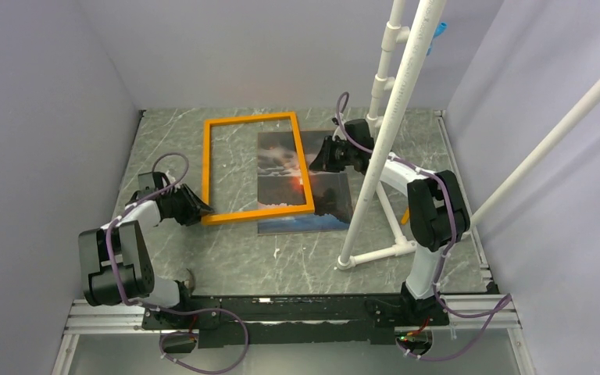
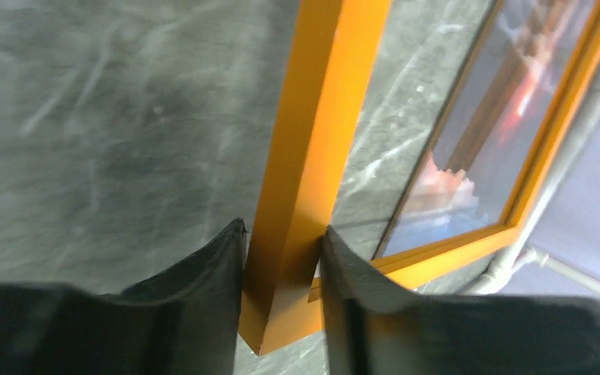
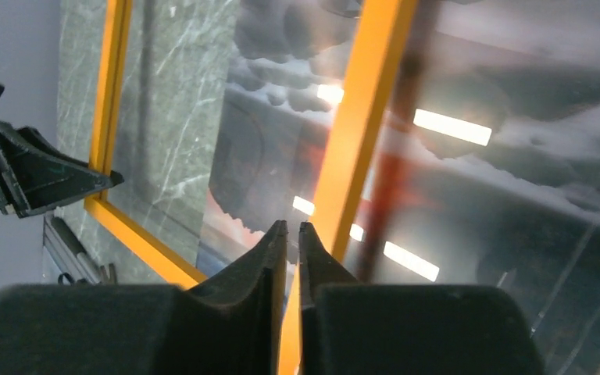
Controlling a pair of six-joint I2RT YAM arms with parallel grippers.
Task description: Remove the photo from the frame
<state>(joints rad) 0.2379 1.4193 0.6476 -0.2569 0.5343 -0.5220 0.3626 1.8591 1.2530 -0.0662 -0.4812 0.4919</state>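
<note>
Opening around the near-left corner of the frame (image 1: 250, 119) with the left gripper (image 2: 285, 234); pinched to a slit at the right gripper (image 3: 291, 226), over the photo (image 1: 332, 207) beside the right rail, hold on anything impossible to tell. Risk of dragging the photo along, edge snagged under a sliding rail. Within the frame, just the print's left strip, otherwise table (image 1: 281, 262).

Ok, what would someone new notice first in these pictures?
The bright orange frame in the middle of the table stands out, its near corner between the fingers of the left gripper. Under its right side lies the photo with its glowing red sun, and the right gripper hangs over that edge.
</note>
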